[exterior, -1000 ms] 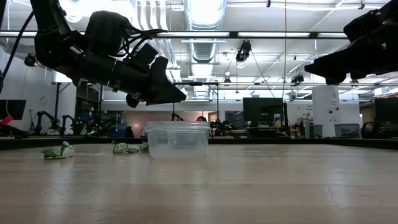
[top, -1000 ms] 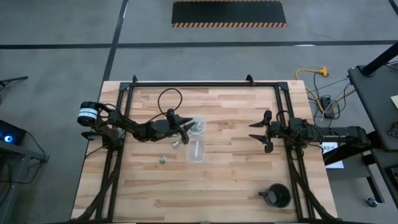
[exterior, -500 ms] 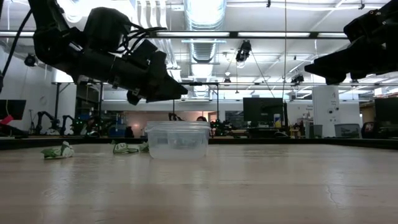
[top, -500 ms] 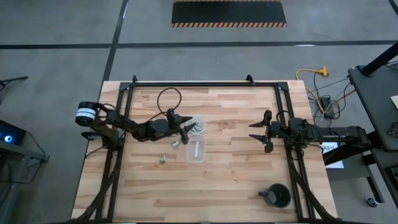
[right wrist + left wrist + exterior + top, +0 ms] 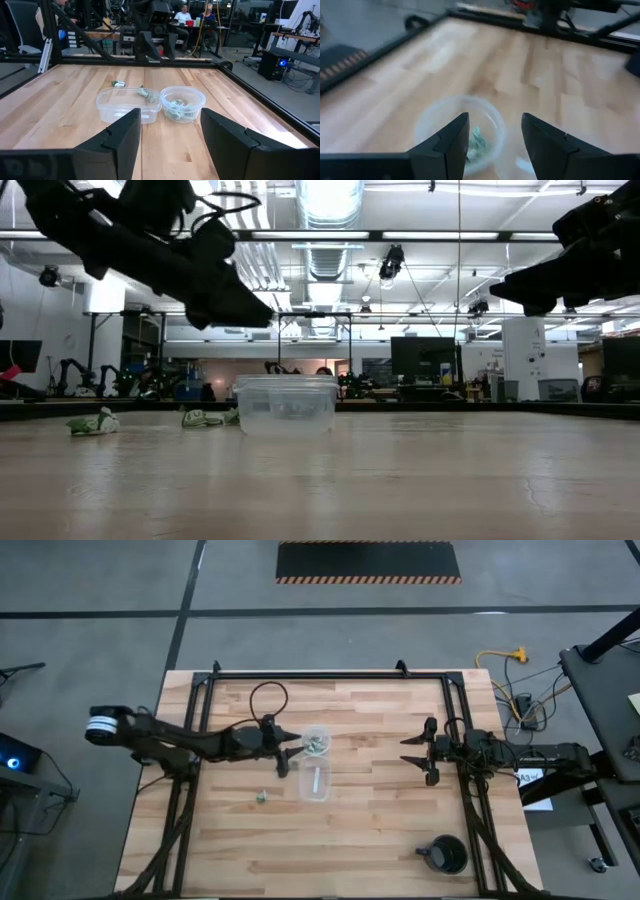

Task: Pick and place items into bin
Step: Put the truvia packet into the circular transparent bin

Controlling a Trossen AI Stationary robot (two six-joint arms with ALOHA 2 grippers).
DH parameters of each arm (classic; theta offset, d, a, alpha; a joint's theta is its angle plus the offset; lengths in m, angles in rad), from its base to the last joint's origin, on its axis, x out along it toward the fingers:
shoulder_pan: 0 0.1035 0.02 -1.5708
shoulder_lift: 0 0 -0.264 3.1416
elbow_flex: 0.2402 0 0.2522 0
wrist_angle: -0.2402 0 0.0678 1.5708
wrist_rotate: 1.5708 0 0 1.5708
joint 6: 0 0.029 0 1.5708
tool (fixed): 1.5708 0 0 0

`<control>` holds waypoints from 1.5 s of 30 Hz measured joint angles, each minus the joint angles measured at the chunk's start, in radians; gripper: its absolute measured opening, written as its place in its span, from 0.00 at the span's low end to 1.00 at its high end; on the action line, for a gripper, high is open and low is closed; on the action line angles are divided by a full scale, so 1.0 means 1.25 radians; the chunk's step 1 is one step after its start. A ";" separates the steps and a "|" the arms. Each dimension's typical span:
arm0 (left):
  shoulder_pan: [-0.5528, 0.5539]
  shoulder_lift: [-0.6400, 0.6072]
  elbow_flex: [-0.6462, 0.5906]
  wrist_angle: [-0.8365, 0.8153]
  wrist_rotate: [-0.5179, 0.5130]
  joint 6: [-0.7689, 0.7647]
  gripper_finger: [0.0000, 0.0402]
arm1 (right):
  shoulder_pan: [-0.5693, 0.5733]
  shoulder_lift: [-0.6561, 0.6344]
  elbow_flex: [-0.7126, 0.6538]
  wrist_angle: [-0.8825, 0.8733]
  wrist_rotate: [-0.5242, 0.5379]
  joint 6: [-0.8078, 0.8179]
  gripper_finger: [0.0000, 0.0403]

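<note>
The bin (image 5: 317,743) is a small round clear cup on the table's middle, with several pale green bits inside (image 5: 179,105). Two more bits lie on the wood to its near left, one (image 5: 283,770) beside the clear rectangular container and one (image 5: 260,796) farther left; the low view shows them too (image 5: 92,422) (image 5: 203,418). My left gripper (image 5: 292,747) hovers open just left of the bin and above it (image 5: 245,308); its wrist view shows the bin (image 5: 440,120) below its fingers. My right gripper (image 5: 425,752) waits open, raised over the table's right part.
A clear rectangular container (image 5: 314,781) with a white strip inside stands right against the bin's near side. A black round cup with a handle (image 5: 446,855) sits at the near right corner. Bare wood lies between the bin and my right gripper. People sit in the room beyond the table.
My left gripper has barely moved and still hovers at the bin's left side; its arm has stretched out to the left. The bin, the container and the loose bits have stayed where they were.
</note>
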 joint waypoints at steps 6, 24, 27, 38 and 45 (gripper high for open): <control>-0.002 -0.125 0.000 -0.206 0.136 -0.071 0.41 | 0.000 0.000 0.000 0.000 0.000 0.000 0.49; -0.127 -0.222 -0.005 -0.514 0.256 -0.398 0.41 | 0.000 0.001 0.000 0.000 0.000 0.000 0.49; -0.143 -0.208 -0.005 -0.537 0.256 -0.433 0.41 | 0.000 0.001 0.000 0.000 0.000 0.000 0.49; -0.176 -0.196 0.061 -0.728 0.209 -0.516 0.41 | 0.000 0.001 0.000 0.000 0.000 0.000 0.49; -0.234 -0.107 0.144 -0.780 0.180 -0.537 0.41 | 0.000 0.001 0.000 0.000 0.000 0.000 0.49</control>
